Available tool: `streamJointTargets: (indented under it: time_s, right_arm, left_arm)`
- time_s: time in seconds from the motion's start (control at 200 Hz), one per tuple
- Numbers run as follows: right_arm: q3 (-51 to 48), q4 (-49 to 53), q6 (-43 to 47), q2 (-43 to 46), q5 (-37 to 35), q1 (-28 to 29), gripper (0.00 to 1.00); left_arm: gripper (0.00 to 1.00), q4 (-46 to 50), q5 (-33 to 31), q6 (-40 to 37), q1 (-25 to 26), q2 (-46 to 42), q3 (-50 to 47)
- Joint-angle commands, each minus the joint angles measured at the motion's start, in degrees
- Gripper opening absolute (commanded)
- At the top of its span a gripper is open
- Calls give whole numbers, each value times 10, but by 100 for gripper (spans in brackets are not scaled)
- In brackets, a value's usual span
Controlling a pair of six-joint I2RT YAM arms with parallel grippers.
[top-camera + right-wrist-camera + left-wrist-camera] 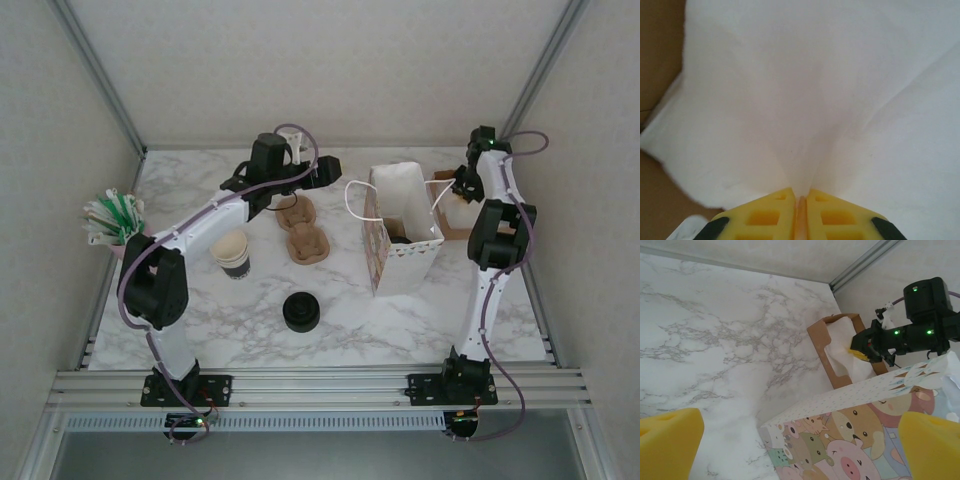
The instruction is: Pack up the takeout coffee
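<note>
Right gripper (801, 194) pinches white paper napkin (820, 100), jaws closed.
Left gripper (800, 442) wide open, empty, near cartoon-print paper bag (865, 390); brown cardboard napkin box (819, 347) beyond.

I read this as robot lab test cell, not real café: aluminium rail (320, 385) carrying arm bases (185, 388), plain white panel walls (330, 60), marble-print tabletop (250, 340). Café props staged: stack of cups (232, 252), lid pile (300, 311), cartoon paper bag (400, 265), napkins (842, 335).

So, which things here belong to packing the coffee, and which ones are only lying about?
Job: cartoon bag; dark shape inside it, probably the coffee; napkin pinched by right fingers.
Lying about: cup stack; lid pile; cardboard carriers; green-white packets.
</note>
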State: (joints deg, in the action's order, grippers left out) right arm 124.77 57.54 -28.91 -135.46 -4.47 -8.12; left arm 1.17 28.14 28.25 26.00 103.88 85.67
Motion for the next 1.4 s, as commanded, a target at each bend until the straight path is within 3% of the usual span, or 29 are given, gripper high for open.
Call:
streamJointTargets:
  time_s: [0.0,0.396,0.911,1.146,1.397]
  right_arm:
    - [-16,-11,8,50,-12,0,11]
    - [-68,-49,11,118,-14,1,0]
    - [-158,-107,23,360,-11,44,0]
    - [-178,-96,31,469,8,73,0]
    - [-188,-103,48,567,88,104,0]
  left_arm:
    - [100,-5,10,-5,-4,-26,-7]
    - [100,-9,4,-2,-3,-53,-23]
    - [100,-47,-19,15,10,-161,-93]
    - [100,-49,-44,22,29,-237,-131]
    - [100,-49,-74,36,56,-317,-176]
